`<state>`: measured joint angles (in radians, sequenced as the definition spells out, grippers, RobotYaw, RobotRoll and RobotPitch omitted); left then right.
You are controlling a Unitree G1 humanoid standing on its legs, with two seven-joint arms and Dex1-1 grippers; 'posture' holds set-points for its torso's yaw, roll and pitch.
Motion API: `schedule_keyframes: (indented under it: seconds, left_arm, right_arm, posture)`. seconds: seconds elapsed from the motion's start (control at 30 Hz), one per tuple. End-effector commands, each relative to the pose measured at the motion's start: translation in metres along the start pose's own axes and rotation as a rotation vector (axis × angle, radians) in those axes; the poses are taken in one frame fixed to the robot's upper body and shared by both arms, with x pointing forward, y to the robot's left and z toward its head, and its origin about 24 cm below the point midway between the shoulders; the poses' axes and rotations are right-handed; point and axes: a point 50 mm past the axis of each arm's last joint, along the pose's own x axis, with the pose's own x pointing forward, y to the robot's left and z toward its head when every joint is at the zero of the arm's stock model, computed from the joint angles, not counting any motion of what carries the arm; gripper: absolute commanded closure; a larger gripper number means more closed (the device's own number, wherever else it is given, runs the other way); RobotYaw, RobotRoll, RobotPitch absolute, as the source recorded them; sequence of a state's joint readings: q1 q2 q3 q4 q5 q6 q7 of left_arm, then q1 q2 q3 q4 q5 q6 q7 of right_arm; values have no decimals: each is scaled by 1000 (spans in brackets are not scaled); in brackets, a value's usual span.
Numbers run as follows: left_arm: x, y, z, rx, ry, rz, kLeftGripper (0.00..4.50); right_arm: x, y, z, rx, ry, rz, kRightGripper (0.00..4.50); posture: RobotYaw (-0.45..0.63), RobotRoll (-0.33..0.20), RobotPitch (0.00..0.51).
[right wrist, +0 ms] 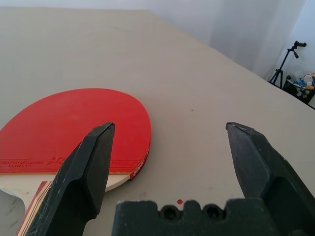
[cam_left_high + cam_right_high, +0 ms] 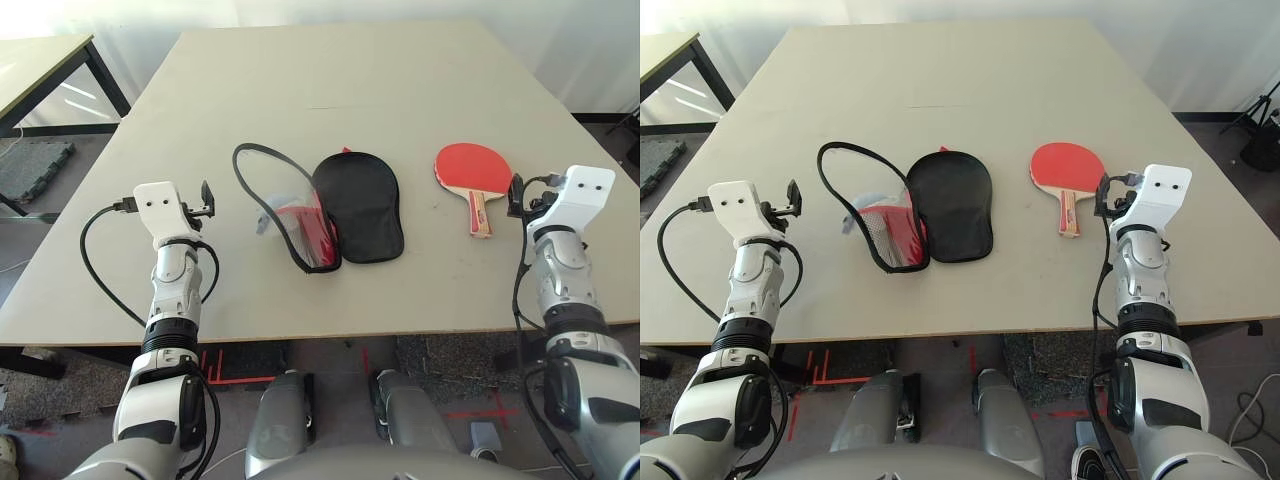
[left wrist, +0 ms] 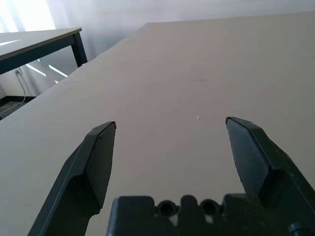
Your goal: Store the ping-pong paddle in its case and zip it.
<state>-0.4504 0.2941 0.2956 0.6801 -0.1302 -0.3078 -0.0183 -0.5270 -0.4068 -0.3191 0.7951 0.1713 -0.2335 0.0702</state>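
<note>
Nothing stored yet, nothing zipped: whole job ahead, judging by how things lie. Starting at the left: left pincer (image 2: 207, 199) hovering over bare surface (image 2: 330, 90), fingers (image 3: 96, 162) spread wide, nothing between them. Moving inward: case (image 2: 330, 215) lying flat near the middle of the surface, unzipped and folded open, black half on the right, red inner half with mesh on the left, black zipper edge looping up and out toward the left pincer. Case well apart from that pincer, though the loop of zipper edge reaches nearest to it. Further right: ping-pong paddle (image 2: 472, 172) flat on the surface, red face up, handle pointing back toward the robot, a clear gap between it and the case. Far right: right pincer (image 2: 515, 193) just beside the handle, on its outer side, spread wide and empty. From the right wrist, red blade (image 1: 74, 130) sitting ahead of one finger (image 1: 88, 167), mostly off to that side rather than between the two. Still to come: picking up the paddle, sliding it into the case, closing the flap, running the zip
</note>
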Motion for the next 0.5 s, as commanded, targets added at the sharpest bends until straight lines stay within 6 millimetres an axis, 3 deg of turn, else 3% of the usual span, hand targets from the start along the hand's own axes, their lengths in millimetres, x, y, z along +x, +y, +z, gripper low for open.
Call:
schedule_keyframes:
  seconds: [0.03, 0.27, 0.5]
  left_arm:
    - [-2, 5, -3, 9, 8, 14, 0]
    - [2, 2, 4, 7, -15, -26, 0]
    - [7, 2, 20, 28, -53, -170, 0]
  right_arm:
    - [-2, -2, -3, -19, 18, -1, 16]
    - [-6, -3, -2, 14, 46, 2, 16]
    - [-3, 3, 16, 45, 98, -4, 16]
  posture:
    - [1, 0, 89]
    - [10, 0, 104]
    - [26, 0, 85]
